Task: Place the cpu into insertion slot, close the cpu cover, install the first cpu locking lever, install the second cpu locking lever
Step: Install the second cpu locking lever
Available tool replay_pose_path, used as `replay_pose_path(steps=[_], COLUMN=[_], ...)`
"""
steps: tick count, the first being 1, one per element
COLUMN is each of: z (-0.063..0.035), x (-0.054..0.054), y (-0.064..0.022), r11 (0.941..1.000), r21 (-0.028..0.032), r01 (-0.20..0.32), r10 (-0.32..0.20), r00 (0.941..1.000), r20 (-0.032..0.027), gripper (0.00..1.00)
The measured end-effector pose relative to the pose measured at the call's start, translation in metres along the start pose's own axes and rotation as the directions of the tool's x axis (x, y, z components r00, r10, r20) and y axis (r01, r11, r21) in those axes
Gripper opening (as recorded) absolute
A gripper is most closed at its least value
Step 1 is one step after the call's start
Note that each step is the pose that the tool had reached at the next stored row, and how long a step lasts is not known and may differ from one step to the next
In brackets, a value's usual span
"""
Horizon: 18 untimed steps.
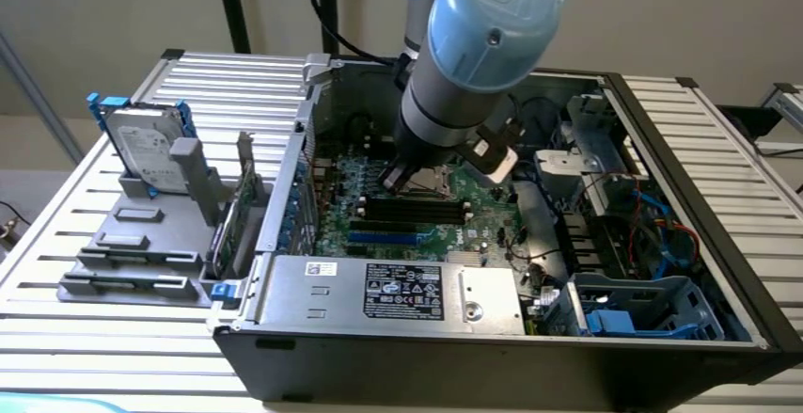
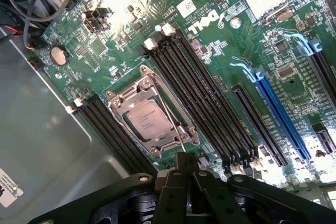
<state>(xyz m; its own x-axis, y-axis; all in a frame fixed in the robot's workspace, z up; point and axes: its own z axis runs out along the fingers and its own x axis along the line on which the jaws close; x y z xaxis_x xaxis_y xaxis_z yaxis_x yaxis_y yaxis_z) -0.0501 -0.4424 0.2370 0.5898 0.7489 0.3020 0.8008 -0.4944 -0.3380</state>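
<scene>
The cpu (image 2: 149, 119) lies flat in the insertion slot (image 2: 192, 140) on the green board. The silver cpu cover (image 2: 122, 99) is down around it like a frame. A thin metal locking lever (image 2: 167, 114) runs along one side of the socket, and its end meets my fingertips. My gripper (image 2: 187, 162) is shut, its tips at the socket's edge with nothing visibly clamped between them. In the exterior view the gripper (image 1: 415, 178) reaches down into the open computer case, right over the socket (image 1: 439, 184).
Long black memory slots (image 2: 205, 93) run beside the socket, with a blue slot (image 2: 278, 114) further off. A power supply (image 1: 389, 291) sits at the case front. Cables and drive bays (image 1: 627, 244) fill the exterior view's right. A hard drive (image 1: 145, 145) stands outside on grey holders.
</scene>
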Motion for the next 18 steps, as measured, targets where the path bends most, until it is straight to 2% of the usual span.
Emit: replay_pose_path(steps=[3, 13, 18], z=[0.0027, 0.0135, 0.0211], x=[-0.003, -0.006, -0.007], y=[-0.0021, -0.0026, -0.0050], r11=[1.0000, 0.9999, 0.9998], r21=[-0.0018, -0.0149, -0.0162], r01=[0.001, 0.008, 0.009], r10=[-0.001, -0.009, -0.009], r00=[1.0000, 0.9999, 0.9999], r20=[-0.0011, -0.0101, -0.0106], gripper=[0.11, 0.11, 0.11])
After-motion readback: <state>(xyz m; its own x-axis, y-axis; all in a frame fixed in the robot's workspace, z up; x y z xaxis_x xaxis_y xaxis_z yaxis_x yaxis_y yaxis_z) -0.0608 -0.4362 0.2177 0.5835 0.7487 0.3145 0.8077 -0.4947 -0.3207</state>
